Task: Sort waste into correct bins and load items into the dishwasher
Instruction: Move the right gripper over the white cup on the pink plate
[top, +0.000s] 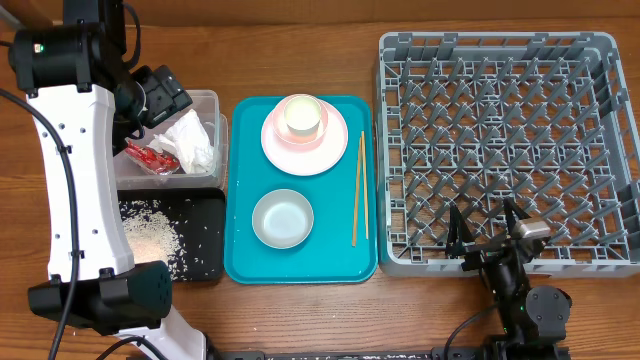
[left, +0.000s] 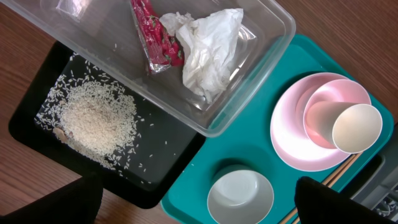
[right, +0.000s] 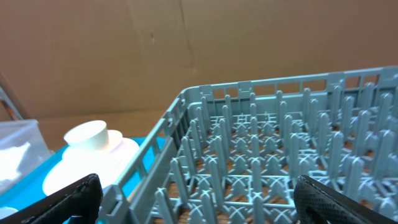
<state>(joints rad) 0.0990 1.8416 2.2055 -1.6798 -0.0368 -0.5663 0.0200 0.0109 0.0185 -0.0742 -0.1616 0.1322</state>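
The white napkin (top: 190, 141) and red wrapper (top: 148, 158) lie in the clear tub (top: 207, 103); both show in the left wrist view, the napkin (left: 208, 46) beside the wrapper (left: 155, 34). Rice (top: 150, 236) lies in the black tray (top: 205, 205). On the teal tray (top: 240, 200) stand the pink plate (top: 280, 150) with the pink bowl (left: 323, 99) and cream cup (top: 300, 116), the whitish bowl (top: 282, 218) and the chopsticks (top: 358, 188). My left gripper (left: 199, 205) is open above the tub and trays. My right gripper (top: 486, 232) is open at the near edge of the grey dish rack (top: 500, 150).
The teal tray lies between the bins on the left and the dish rack on the right. The wooden table (top: 300, 300) shows along the front. A cardboard wall (right: 186, 50) stands behind the rack in the right wrist view.
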